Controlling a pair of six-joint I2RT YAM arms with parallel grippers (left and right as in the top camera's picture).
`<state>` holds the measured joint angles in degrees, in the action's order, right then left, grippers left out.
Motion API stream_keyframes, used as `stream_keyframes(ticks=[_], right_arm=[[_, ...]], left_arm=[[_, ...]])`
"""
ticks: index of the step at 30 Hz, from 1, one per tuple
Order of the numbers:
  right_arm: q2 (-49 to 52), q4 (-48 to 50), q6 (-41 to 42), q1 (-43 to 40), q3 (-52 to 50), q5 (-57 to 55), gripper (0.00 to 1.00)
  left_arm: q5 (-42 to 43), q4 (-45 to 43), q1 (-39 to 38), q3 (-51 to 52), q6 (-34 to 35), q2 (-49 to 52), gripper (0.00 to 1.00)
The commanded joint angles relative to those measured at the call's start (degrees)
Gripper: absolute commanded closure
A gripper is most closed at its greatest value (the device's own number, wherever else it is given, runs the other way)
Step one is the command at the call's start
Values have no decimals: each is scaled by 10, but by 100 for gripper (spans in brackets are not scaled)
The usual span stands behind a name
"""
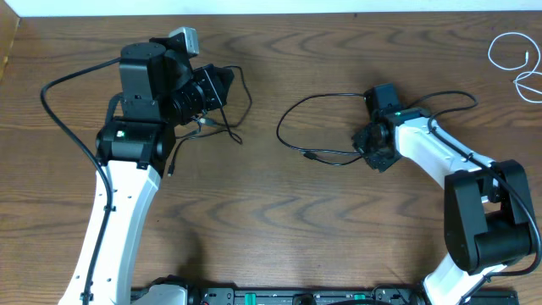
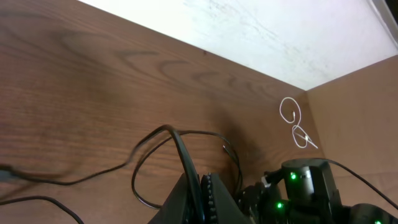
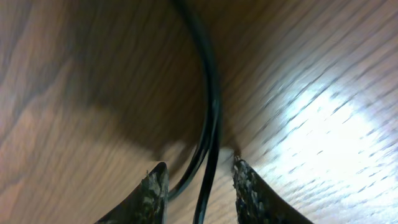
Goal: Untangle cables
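Observation:
My left gripper (image 1: pixel 222 85) (image 2: pixel 202 180) is shut on a thin black cable (image 2: pixel 180 146) that curls beside it (image 1: pixel 248 100). Another loop of black cable (image 1: pixel 292 110) lies at mid-table, a small plug (image 1: pixel 312 156) at its near end. Whether the two pieces are one cord I cannot tell. My right gripper (image 1: pixel 373 154) (image 3: pixel 199 171) is down on that loop's right end. Its fingers (image 3: pixel 155 186) stand apart with two black strands (image 3: pixel 211 124) running between them, not pinched. The white cable (image 1: pixel 511 58) (image 2: pixel 292 121) lies coiled at the far right, apart from both grippers.
The wooden table's back edge (image 1: pixel 339 12) meets a white surface. The right arm (image 1: pixel 474 212) (image 2: pixel 305 186) reaches in from the front right, the left arm (image 1: pixel 118 195) from the front left with its own thick black wire (image 1: pixel 59 119) arching out.

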<state>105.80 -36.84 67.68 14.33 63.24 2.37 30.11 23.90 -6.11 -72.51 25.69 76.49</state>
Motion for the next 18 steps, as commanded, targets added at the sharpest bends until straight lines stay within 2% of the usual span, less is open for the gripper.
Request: stream_keyframes(ticks=[1,4,7,8,14,18], right_arm=[[22,1,10,-15,-3,-22,71],[40,3,3,-23,-3,-20,76],[49,9,-43,-27,-3,-20,91],[49,9,-91,-27,-3,-20,99],[35,10,-282,-42,12,31,99],[-3,-17,-344,-94,57,91,99]], left_arm=[[7,1,-6,-3,-6,6,93],[7,1,-7,-3,-6,6,93],[7,1,-7,-3,-6,6,93],[7,1,-7,-3,-6,6,93],[7,1,-7,-3,-6,6,92],[8,3,-7,-3,-5,6,92]])
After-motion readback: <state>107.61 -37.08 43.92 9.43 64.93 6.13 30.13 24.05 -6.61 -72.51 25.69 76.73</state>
